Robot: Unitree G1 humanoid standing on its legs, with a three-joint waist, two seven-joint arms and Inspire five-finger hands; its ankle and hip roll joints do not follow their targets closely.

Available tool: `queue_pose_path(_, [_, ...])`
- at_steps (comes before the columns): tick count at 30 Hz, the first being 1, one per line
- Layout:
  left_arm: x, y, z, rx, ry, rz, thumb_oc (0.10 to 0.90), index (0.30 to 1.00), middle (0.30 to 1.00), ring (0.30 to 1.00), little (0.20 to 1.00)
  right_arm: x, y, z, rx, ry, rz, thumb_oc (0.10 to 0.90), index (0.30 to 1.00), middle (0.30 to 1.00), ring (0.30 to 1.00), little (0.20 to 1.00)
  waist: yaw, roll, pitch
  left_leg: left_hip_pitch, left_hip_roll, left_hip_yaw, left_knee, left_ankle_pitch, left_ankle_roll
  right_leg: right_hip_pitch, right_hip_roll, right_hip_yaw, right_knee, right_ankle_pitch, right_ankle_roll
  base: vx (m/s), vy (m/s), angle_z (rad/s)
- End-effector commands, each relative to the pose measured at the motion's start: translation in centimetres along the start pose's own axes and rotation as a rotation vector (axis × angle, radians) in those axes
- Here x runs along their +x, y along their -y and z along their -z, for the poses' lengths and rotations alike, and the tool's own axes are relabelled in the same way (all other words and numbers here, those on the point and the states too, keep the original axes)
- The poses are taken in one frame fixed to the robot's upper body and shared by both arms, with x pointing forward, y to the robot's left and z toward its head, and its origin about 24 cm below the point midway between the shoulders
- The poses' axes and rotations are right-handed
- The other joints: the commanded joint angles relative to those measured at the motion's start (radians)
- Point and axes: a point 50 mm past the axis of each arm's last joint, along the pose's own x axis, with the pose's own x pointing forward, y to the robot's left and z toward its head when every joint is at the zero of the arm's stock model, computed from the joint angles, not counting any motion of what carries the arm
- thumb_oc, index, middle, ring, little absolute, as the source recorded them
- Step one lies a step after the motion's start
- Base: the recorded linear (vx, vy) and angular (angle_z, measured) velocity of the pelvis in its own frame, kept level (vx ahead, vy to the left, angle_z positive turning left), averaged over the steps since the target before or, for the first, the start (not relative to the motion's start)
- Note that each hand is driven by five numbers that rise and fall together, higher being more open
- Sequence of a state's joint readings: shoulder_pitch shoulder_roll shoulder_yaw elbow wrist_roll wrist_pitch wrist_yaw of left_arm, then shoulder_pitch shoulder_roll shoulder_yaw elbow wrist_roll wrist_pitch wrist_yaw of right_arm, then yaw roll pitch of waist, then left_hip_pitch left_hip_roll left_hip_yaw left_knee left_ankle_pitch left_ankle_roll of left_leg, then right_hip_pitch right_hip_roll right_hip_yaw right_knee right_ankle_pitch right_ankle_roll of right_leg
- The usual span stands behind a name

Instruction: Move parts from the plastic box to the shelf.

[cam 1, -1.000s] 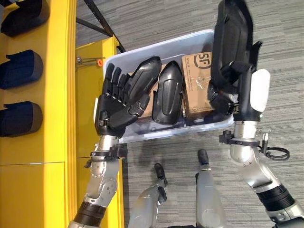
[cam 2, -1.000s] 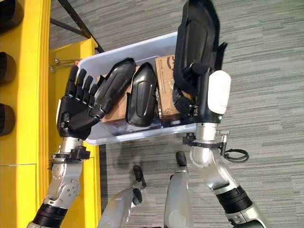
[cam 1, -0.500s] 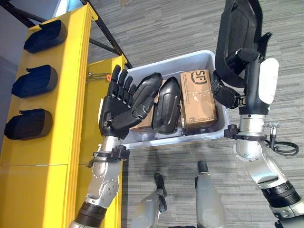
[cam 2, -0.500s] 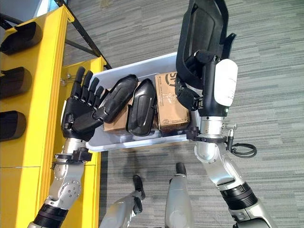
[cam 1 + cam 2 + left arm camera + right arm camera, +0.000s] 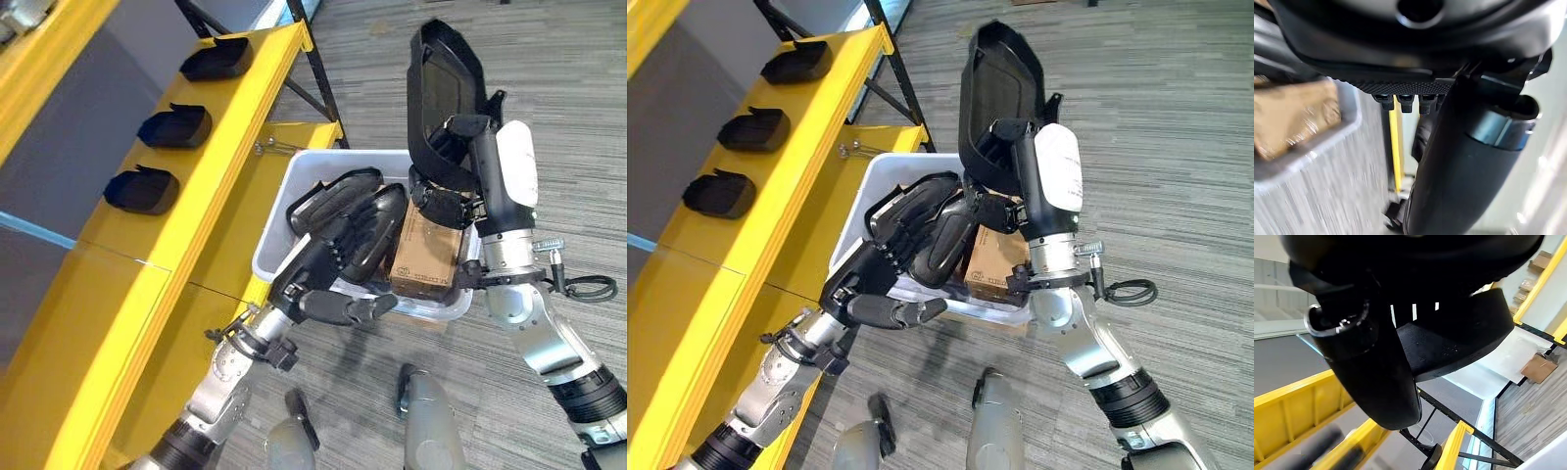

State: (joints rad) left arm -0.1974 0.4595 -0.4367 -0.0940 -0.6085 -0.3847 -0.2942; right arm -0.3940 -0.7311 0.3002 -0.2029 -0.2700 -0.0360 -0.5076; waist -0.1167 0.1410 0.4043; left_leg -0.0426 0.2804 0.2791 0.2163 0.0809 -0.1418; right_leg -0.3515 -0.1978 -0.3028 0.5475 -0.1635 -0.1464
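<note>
My right hand (image 5: 460,171) is shut on a black moulded part (image 5: 443,93) and holds it upright, high over the white plastic box (image 5: 277,235). In the right wrist view the held part (image 5: 1459,338) lies against the hand, past the thumb (image 5: 1369,374). My left hand (image 5: 318,284) is open, turned on its side at the box's near rim, holding nothing. Two more black parts (image 5: 333,194) (image 5: 377,230) lie in the box beside a cardboard carton (image 5: 426,257). The yellow shelf (image 5: 225,181) stands to the left.
Three black parts (image 5: 217,61) (image 5: 174,125) (image 5: 142,188) sit in a row on the yellow shelf's upper level. A black shelf brace (image 5: 313,73) rises behind the box. Grey carpet (image 5: 568,117) spreads to the right. The left wrist view shows the carton (image 5: 1288,117) and box rim (image 5: 1337,132).
The camera has swung toward the shelf. My left hand has turned from an upright spread palm to lie sideways at the box's rim. The right hand still holds the part up.
</note>
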Motion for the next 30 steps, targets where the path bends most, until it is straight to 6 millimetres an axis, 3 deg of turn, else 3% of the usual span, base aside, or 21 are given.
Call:
queue_pose_path(1, [1.8, 1.1, -4.6, 0.07, 0.242, 0.082, 0.9, 1.0, 1.0, 1.0, 1.0, 1.3, 2.2, -4.1, 0.093, 0.284, 0.141, 0.4, 0.3, 0.3, 0.3, 0.3, -0.073, -0.037, -0.126, 0.008, -0.043, 0.058, 0.219, -0.096, 0.025, 0.22, -0.015, 0.084, -0.215, -0.093, 0.086, -0.2, 0.122, 0.52])
queue_pose_path(3, [2.4, 1.7, -4.8, 0.143, 0.238, 0.131, 0.9, 1.0, 1.0, 1.0, 1.0, 0.9, 2.2, -4.0, 0.082, 0.303, 0.143, 0.4, 0.3, 0.3, 0.3, 0.3, -0.09, -0.014, -0.133, 0.054, -0.073, 0.083, 0.18, -0.138, 0.043, 0.215, 0.0, 0.069, -0.239, -0.062, 0.111, -0.18, 0.349, 1.48])
queue_pose_path(4, [2.3, 2.1, -5.1, 0.171, 0.243, 0.129, 0.9, 1.0, 1.0, 1.0, 1.0, 0.6, 2.3, -4.2, 0.05, 0.325, 0.133, 0.4, 0.3, 0.3, 0.3, 0.3, -0.096, 0.004, -0.148, 0.122, -0.102, 0.155, -0.01, -0.182, 0.083, 0.21, -0.024, 0.047, -0.238, -0.042, 0.148, -0.08, 0.52, 1.31])
queue_pose_path(9, [1.7, 1.6, -5.7, 0.24, 0.237, 0.07, 0.9, 1.0, 1.0, 1.0, 1.0, 0.6, 2.5, -4.5, 0.026, 0.335, 0.113, 0.4, 0.3, 0.3, 0.3, 0.3, -0.069, 0.009, -0.164, 0.165, -0.142, 0.158, -0.144, -0.215, 0.102, 0.225, -0.056, 0.034, -0.296, 0.024, 0.202, -0.07, 0.324, 0.59])
queue_pose_path(13, [0.4, 0.8, -6.5, 0.306, 0.226, 0.035, 0.9, 1.0, 1.0, 1.0, 1.0, 0.3, 1.7, -4.8, 0.052, 0.328, 0.082, 0.4, 0.3, 0.3, 0.3, 0.3, -0.017, -0.02, -0.168, 0.174, -0.151, 0.153, -0.192, -0.215, 0.115, 0.247, -0.087, -0.007, -0.356, 0.089, 0.246, -0.09, 0.179, 0.83])
queue_pose_path(14, [0.0, 0.5, -6.7, 0.339, 0.215, 0.022, 0.9, 1.0, 1.0, 1.0, 1.0, 0.2, 1.3, -5.0, 0.061, 0.328, 0.079, 0.4, 0.3, 0.3, 0.3, 0.3, 0.009, -0.042, -0.168, 0.171, -0.152, 0.149, -0.196, -0.218, 0.119, 0.256, -0.1, -0.031, -0.378, 0.122, 0.258, -0.1, 0.069, -0.12])
queue_pose_path(17, [-0.5, 0.1, -7.0, 0.362, 0.208, -0.007, 0.9, 1.0, 1.0, 1.0, 1.0, 0.2, 1.0, -5.2, 0.063, 0.33, 0.085, 0.4, 0.3, 0.3, 0.3, 0.3, 0.036, -0.064, -0.164, 0.165, -0.156, 0.142, -0.197, -0.224, 0.126, 0.261, -0.114, -0.051, -0.397, 0.155, 0.272, -0.06, 0.027, 0.06])
queue_pose_path(22, [-1.8, -1.2, -7.4, 0.467, 0.182, -0.125, 0.9, 1.0, 1.0, 1.0, 1.0, 0.5, 1.0, -5.4, 0.06, 0.323, 0.12, 0.4, 0.3, 0.3, 0.3, 0.3, 0.129, -0.112, -0.143, 0.117, -0.179, 0.099, -0.16, -0.252, 0.151, 0.274, -0.153, -0.101, -0.427, 0.22, 0.304, -0.08, 0.016, -0.07])
queue_pose_path(28, [-2.5, -1.8, -7.5, 0.518, 0.16, -0.172, 0.9, 1.0, 1.0, 1.0, 1.0, 0.7, 0.9, -5.7, 0.061, 0.338, 0.109, 0.4, 0.3, 0.3, 0.3, 0.3, 0.175, -0.132, -0.128, 0.098, -0.196, 0.08, -0.131, -0.27, 0.159, 0.284, -0.175, -0.131, -0.453, 0.26, 0.321, -0.05, 0.032, 0.3])
queue_pose_path(30, [-2.7, -2.1, -7.7, 0.537, 0.166, -0.206, 0.9, 1.0, 1.0, 1.0, 1.0, 1.0, 0.6, -5.9, 0.048, 0.36, 0.096, 0.4, 0.3, 0.3, 0.3, 0.3, 0.21, -0.144, -0.118, 0.084, -0.212, 0.067, -0.097, -0.29, 0.166, 0.297, -0.193, -0.157, -0.473, 0.293, 0.333, -0.07, 0.06, 0.28])
